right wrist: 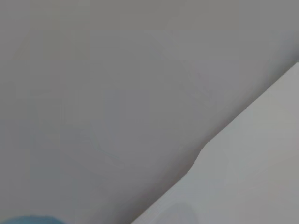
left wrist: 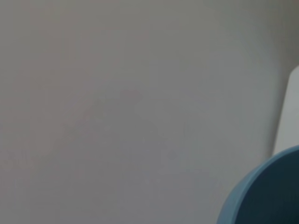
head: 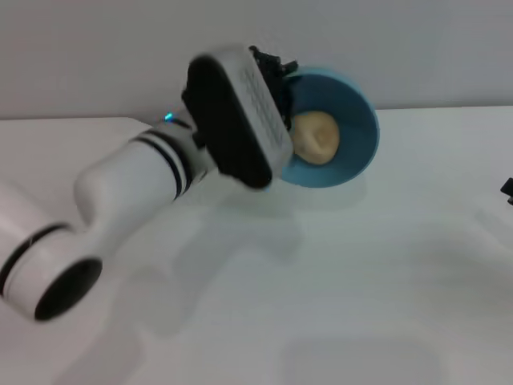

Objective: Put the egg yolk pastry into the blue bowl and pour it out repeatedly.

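The broad, plain white desk [head: 385, 265] lay under everything, and above its far part the white, black-banded left arm reached in, its left gripper [head: 276, 76] holding the round, deep, glossy light-blue bowl [head: 357, 120] off the surface. The bowl was tipped on its side, its mouth facing forward and a little upward toward the near side of the desk, so its central axis ran nearly level rather than upright. The fingers were hidden behind the dark wrist housing at the bowl's far-left rim; they appeared to be clamped on that rim, since the bowl hung clear of the desk. The small, round, pale tan-golden egg yolk pastry [head: 315, 136] with its matte, lightly mottled crust sat inside the bowl against the inner wall, low and toward the gripper side, far smaller than the bowl. Judging by the tilt, more roll toward the mouth would probably send it out onto the desk below the bowl. The right gripper [head: 507, 190] showed only as a dark sliver far to the bowl's right, and whether its fingers were apart could not be told.
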You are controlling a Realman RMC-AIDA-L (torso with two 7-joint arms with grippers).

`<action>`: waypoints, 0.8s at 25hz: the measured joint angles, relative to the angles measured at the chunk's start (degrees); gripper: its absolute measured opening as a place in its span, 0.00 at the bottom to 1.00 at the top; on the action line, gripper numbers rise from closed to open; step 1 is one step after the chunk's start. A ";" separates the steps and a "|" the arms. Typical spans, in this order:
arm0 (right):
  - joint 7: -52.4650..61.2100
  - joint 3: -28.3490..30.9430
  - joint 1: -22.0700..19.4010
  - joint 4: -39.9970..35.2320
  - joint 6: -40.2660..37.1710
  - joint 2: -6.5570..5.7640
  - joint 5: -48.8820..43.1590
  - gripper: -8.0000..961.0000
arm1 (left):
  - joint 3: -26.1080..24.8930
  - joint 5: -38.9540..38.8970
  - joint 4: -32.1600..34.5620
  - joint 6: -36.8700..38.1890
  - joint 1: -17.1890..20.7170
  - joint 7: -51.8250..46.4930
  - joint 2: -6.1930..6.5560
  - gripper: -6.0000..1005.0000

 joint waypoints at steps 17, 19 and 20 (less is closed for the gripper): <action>-0.20 0.20 0.09 0.16 2.34 -0.45 -0.07 0.39 | 20.60 -24.28 12.93 42.33 2.10 33.97 -0.20 0.01; -0.36 0.20 0.22 0.16 2.53 -0.49 -0.08 0.39 | 22.69 -26.74 13.61 45.17 1.83 35.49 -0.20 0.01; -0.66 0.21 0.30 0.16 2.61 -0.52 -0.09 0.40 | 23.32 -27.66 13.76 45.92 1.73 35.91 -0.20 0.01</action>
